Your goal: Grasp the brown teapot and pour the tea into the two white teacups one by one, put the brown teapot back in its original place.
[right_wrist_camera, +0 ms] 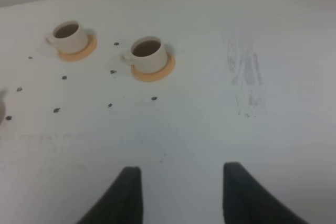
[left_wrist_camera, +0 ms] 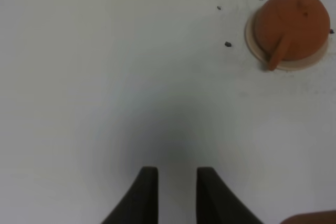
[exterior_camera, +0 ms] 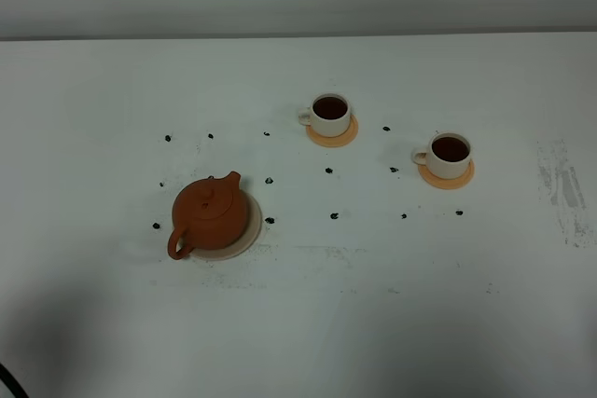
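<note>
Soft, even light; dim shadow along the table's (exterior_camera: 298,342) near edge; slight blur.

The teapot (exterior_camera: 210,212) sits on its saucer (exterior_camera: 250,227), near left. Two teacups (exterior_camera: 328,114) (exterior_camera: 449,154), each on a coaster, stand far right.

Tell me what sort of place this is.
Probably a lab test bench, not a kitchen: a bare white table dotted with small black marks, holding only a brown teapot on its saucer and two filled teacups.
</note>
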Robot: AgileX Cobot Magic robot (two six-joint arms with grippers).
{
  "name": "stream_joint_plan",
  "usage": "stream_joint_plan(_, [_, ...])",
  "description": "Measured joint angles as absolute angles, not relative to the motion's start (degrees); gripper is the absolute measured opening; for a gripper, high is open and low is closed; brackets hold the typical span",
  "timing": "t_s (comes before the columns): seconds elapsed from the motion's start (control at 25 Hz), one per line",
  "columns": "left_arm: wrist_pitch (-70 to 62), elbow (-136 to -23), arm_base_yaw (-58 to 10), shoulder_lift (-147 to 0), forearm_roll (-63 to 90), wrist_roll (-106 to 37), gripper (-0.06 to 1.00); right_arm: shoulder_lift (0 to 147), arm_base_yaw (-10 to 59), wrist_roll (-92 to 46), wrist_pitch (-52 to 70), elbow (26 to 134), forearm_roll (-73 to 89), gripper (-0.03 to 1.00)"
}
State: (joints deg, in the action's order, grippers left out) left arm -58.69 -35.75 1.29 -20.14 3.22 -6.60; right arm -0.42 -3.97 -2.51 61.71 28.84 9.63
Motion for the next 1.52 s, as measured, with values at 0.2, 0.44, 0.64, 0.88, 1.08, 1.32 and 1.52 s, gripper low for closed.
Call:
stream_joint_plan(0.2, [-59.8, -32.0, 1.3, -13.9, 3.3, -5.7, 0.22, -0.4, -4.0, -2.5, 61.7, 28.8, 9.6, 0.38])
stream_joint_plan(0.44, [-60.8, -29.2, 1.3, -9.4, 3.3, -5.5, 0.22, -0.4, -4.0, -2.5, 61.7, 28.8, 9.6, 0.38])
stream_joint_plan(0.64, [-60.8, -29.1, 1.3, -5.3, 3.3, -5.5, 0.22, -0.4, -4.0, -2.5, 61.7, 28.8, 9.6, 0.38])
stream_joint_plan(0.88, [-60.8, -29.0, 1.3, 0.2, 3.3, -5.5, 0.22, -0.4, -4.0, -2.5, 61.7, 28.8, 9.6, 0.38])
stream_joint_plan(1.08, [-60.8, -29.0, 1.3, 0.3, 3.3, -5.5, 0.22, -0.4, -4.0, -2.5, 61.7, 28.8, 9.6, 0.38])
stream_joint_plan(1.32, [-60.8, -29.0, 1.3, 0.3, 3.3, -5.5, 0.22, -0.4, -4.0, -2.5, 61.7, 28.8, 9.6, 0.38])
stream_joint_plan(1.52, [-60.8, -29.0, 1.3, 0.3, 3.3, -5.5, 0.22, -0.4, -4.0, -2.5, 61.7, 28.8, 9.6, 0.38])
